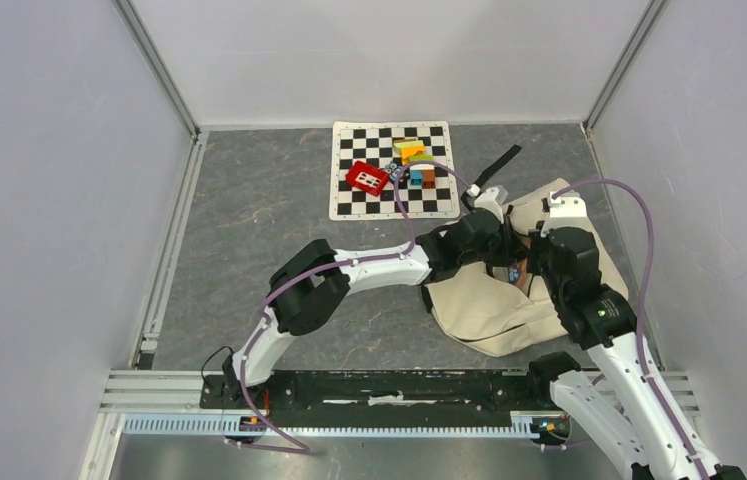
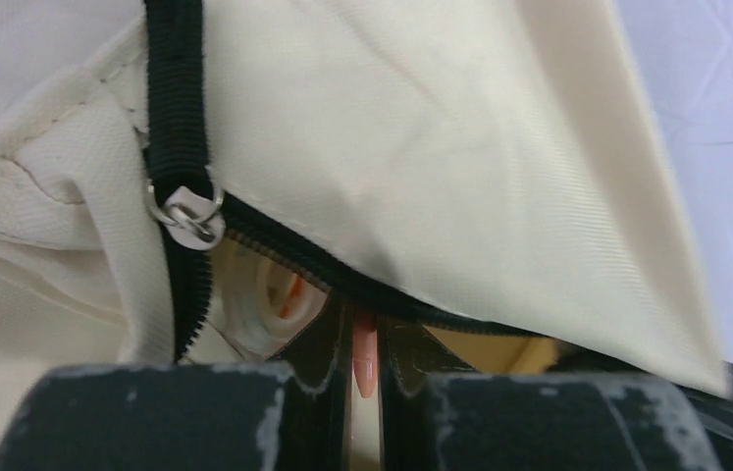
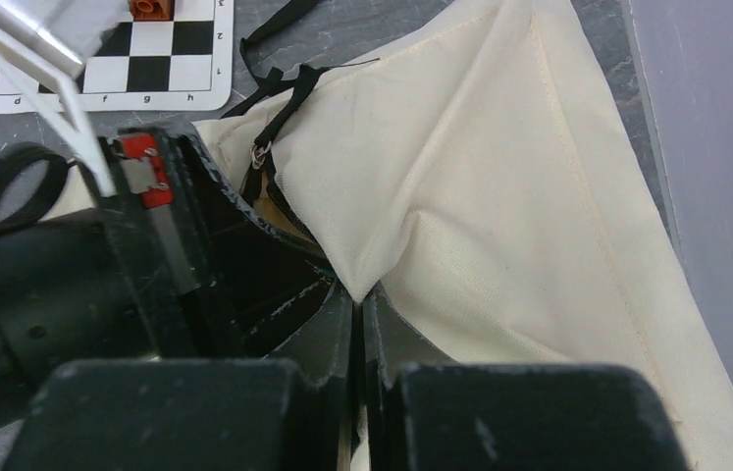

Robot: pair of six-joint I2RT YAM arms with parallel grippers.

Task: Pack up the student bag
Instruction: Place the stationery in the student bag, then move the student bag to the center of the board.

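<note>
The student bag (image 1: 494,305) is a cream fabric backpack lying at the right of the table. My left gripper (image 1: 504,258) is at its opening. In the left wrist view the left gripper (image 2: 364,329) is nearly shut and holds nothing, its tip pushed under the bag's black zipper edge (image 2: 274,240). A metal zipper pull (image 2: 190,214) hangs at the corner of the opening. My right gripper (image 1: 537,262) is shut on a fold of the bag's cream flap (image 3: 411,226), holding it up; its fingertips (image 3: 357,299) pinch the fabric point.
A chessboard mat (image 1: 349,205) lies behind the bag with a red piece (image 1: 367,177), a yellow-green block (image 1: 409,150) and an orange-blue block (image 1: 422,177). A black strap (image 1: 499,163) trails from the bag. A white-and-orange item (image 2: 274,294) shows inside the opening.
</note>
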